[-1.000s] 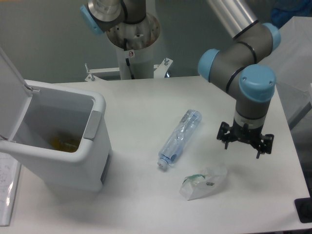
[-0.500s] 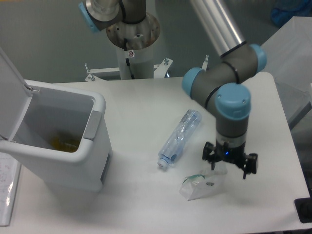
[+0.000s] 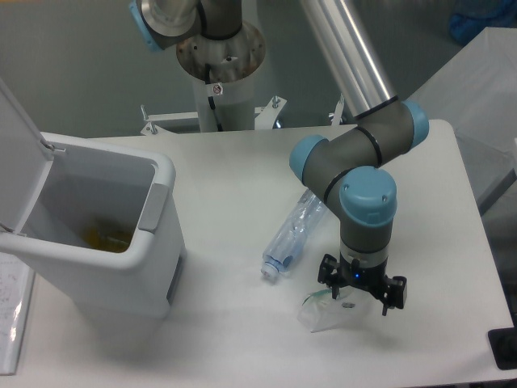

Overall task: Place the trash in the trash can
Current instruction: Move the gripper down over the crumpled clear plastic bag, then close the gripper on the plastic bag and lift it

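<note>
- Nearest, toward the right of the desk (image 3: 242, 339), lies the small white plastic bag (image 3: 327, 314) with green bits inside, flat on the surface.
- The tool (image 3: 361, 290) hangs right over the bag, its fingers spread to either side of the bag's upper end. It looks released, gripping nothing; whether the fingertips touch the plastic cannot be told from this view.
- Just beyond and to the left lies the clear bluish bottle (image 3: 292, 233) on its side, cap end toward the near left, its far end partly hidden behind the arm. It is close to the bag but apart from it.
- Well to the left stands the trash can (image 3: 121, 267), lid (image 3: 16, 153) swung up and open. Something yellowish shows at the bottom; what it is cannot be made out.
- At the far edge the arm's base (image 3: 218, 56) rises behind the desk.
- Progress, as I judge it: neither piece of trash is in the can yet. The bag seems the first pick, and a grasp looks imminent. Left to do: close on the bag, carry it left over the open can, drop it, then repeat for the bottle.
</note>
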You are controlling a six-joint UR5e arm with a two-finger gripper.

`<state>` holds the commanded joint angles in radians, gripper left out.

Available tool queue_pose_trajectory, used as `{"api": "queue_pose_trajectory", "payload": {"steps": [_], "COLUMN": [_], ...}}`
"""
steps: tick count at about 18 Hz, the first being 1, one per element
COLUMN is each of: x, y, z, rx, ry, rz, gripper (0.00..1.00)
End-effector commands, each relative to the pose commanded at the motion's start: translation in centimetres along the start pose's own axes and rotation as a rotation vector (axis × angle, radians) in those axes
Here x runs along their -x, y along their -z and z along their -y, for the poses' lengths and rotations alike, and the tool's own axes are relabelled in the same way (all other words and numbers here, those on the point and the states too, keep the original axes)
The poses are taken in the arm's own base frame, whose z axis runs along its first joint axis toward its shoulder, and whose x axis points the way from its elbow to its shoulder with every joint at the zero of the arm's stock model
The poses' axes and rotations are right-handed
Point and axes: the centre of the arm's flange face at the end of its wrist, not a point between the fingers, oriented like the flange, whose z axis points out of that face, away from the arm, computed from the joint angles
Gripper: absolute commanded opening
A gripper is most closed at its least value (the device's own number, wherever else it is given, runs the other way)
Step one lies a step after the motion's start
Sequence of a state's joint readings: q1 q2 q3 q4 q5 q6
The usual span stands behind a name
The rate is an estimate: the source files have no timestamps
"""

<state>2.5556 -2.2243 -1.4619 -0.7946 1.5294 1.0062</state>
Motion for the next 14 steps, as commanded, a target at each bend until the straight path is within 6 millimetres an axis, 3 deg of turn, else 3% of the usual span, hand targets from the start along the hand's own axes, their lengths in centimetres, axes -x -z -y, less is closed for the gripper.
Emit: {"api": "queue_pose_trajectory", "payload": {"steps": [1, 6, 7, 14], "x": [-0.18, -0.29, -0.29, -0.13], "y": [-0.22, -0.17, -0.17, 0.31], "z": [-0.13, -0.30, -0.30, 0.20], "rx": [0.010, 0.038, 0.038, -0.005], "ry": [-0.010, -0.017, -0.017, -0.005], "rz": [-0.015, -0.063, -0.063, -0.075], "gripper": [0.95, 0.04, 0.00, 0.00]}}
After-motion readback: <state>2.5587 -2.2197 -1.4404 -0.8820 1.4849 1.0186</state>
